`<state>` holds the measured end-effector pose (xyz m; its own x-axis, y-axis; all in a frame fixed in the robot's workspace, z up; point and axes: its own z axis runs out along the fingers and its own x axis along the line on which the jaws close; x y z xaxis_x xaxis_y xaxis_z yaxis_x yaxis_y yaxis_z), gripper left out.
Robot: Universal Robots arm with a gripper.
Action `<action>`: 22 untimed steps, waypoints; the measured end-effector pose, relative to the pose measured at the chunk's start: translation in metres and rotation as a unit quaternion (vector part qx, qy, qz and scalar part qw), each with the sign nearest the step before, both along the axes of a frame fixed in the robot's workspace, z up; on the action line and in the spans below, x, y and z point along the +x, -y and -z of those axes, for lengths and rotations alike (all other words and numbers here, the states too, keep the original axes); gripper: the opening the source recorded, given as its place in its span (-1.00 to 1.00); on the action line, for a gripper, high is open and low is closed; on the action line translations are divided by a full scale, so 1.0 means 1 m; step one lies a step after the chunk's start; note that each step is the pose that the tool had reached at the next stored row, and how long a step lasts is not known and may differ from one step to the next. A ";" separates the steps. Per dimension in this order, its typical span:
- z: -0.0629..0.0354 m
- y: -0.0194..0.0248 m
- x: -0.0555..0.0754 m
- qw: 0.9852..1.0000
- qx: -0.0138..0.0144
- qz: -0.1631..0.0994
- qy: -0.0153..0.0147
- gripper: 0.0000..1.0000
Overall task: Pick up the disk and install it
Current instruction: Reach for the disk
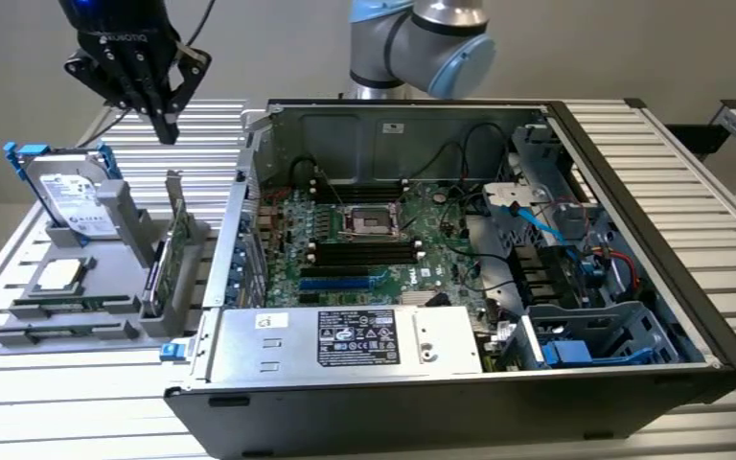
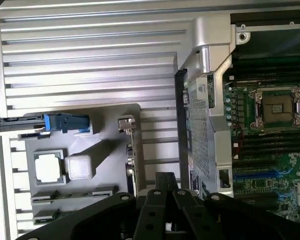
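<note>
- Gripper (image 1: 165, 132): fingers pressed together with nothing between them. It hangs in the air over the grey holder (image 1: 87, 321), fingertips pointing down.
- Disk (image 1: 74, 196): stands upright on edge in the holder, at the exterior view's left. Its white label faces the camera and its blue bracket (image 1: 19, 158) shows at the top. It lies below the gripper, towards the exterior view's left, apart from it.
- Wrist view: the gripper (image 2: 166, 186) is seen from above, and the disk (image 2: 65, 122) appears edge-on, its blue bracket end towards the middle of the holder.
- Chip (image 1: 61, 275): lies flat in the holder, in front of the disk.
- Card (image 1: 170, 249): stands upright in the holder, beside the case (image 1: 598, 172).
- Case: lies open on the slatted table (image 1: 701, 240), with the motherboard (image 1: 356, 240) exposed.
</note>
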<state>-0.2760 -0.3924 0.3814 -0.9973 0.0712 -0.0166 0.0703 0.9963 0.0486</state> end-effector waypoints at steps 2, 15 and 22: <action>0.0012 -0.0015 -0.009 1.000 0.000 0.000 0.000 -0.79; 0.0116 -0.0157 -0.068 1.000 0.000 0.000 0.002 -0.79; 0.0130 -0.0265 -0.100 1.000 0.000 0.000 0.005 -0.79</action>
